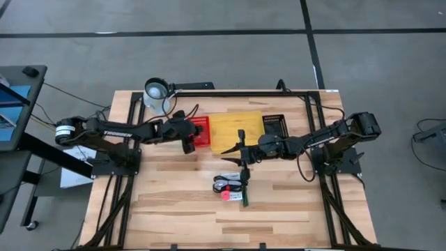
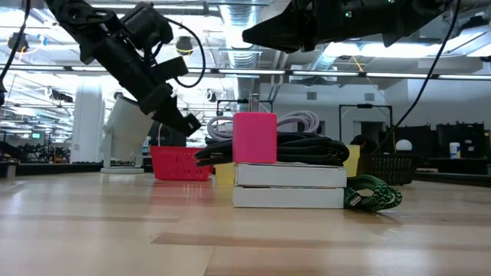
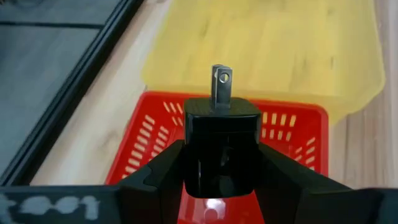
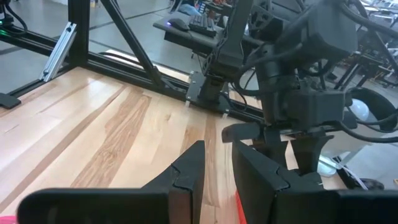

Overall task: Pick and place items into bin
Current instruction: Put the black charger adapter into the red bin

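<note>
My left gripper (image 1: 188, 142) (image 3: 221, 153) hangs over the left edge of the red bin (image 1: 201, 131) (image 3: 292, 134), shut on a small black plug block (image 3: 221, 143) with silver prongs (image 3: 221, 87). My right gripper (image 1: 236, 150) (image 4: 217, 169) is open and holds nothing, raised over the near edge of the yellow bin (image 1: 237, 129). The other items lie in a pile on the table: a coiled black cable (image 1: 227, 181) (image 2: 307, 147), a pink-red block (image 1: 226, 196) (image 2: 255, 138), a coiled green braided cable and flat white packets (image 2: 288, 186). My left gripper pinches the black plug block by its two opposite side faces (image 3: 189, 149), one finger on each side. The fingers slant downward from the table's left. The block is lifted clear above the red bin, and its silver prongs point forward, away from the gripper.
A white lamp (image 1: 157, 93) stands at the far left corner of the table. A black basket (image 1: 274, 125) (image 2: 387, 165) sits to the right of the yellow bin. Bare wood lies on the near half of the table (image 1: 174, 209). Black frame rails run along the table's edges.
</note>
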Available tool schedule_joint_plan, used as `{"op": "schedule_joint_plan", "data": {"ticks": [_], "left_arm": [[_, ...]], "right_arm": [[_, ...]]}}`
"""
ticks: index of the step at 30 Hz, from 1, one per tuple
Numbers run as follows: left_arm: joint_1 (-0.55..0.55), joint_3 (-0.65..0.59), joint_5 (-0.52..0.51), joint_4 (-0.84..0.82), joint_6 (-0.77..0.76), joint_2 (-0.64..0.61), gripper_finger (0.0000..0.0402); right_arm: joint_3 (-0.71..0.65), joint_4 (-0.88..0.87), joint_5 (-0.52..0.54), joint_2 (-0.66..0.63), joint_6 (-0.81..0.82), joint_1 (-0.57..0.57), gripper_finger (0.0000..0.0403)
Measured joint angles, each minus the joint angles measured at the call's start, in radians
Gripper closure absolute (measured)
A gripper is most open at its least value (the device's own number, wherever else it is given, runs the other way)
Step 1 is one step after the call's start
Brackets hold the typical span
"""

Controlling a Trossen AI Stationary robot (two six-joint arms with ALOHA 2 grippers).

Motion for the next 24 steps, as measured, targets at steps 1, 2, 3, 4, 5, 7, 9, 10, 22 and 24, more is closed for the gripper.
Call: {"op": "schedule_joint_plan", "data": {"ticks": [1,2,3,4,5,7,9,10,22,24], "left_arm": [[0.005,0.000,0.000,-0.002,-0.002,0.000,0.0253],[0.010,0.000,0.000,-0.006,-0.003,0.000,0.0252],[0.014,0.000,0.000,-0.012,-0.003,0.000,0.0251],[0.017,0.000,0.000,-0.022,-0.003,0.000,0.0250],[0.021,0.000,0.000,-0.029,-0.003,0.000,0.0250],[0.025,0.000,0.016,-0.038,-0.003,0.000,0.0250],[0.026,0.000,0.030,-0.053,-0.003,0.000,0.0249],[0.026,0.000,0.034,-0.053,-0.004,0.000,0.0249],[0.026,0.000,0.035,-0.057,0.001,0.000,0.0248],[0.026,0.000,0.035,-0.056,0.001,0.000,0.0248]], "right_arm": [[0.000,0.000,0.000,0.000,0.000,0.000,0.0326],[0.000,0.000,0.000,0.000,0.000,0.000,0.0326],[0.000,0.000,0.000,0.000,0.000,0.000,0.0326],[0.000,0.000,0.000,0.000,0.000,0.000,0.0326],[0.000,0.000,0.000,0.000,0.000,0.000,0.0326],[0.000,0.000,0.000,0.000,0.000,0.000,0.0326],[0.000,0.000,0.000,0.000,0.000,0.000,0.0326],[0.000,0.000,0.000,0.000,0.000,0.000,0.0326],[0.000,0.000,0.000,0.000,0.000,0.000,0.0326],[0.000,0.000,0.000,0.000,0.000,0.000,0.0326]]}}
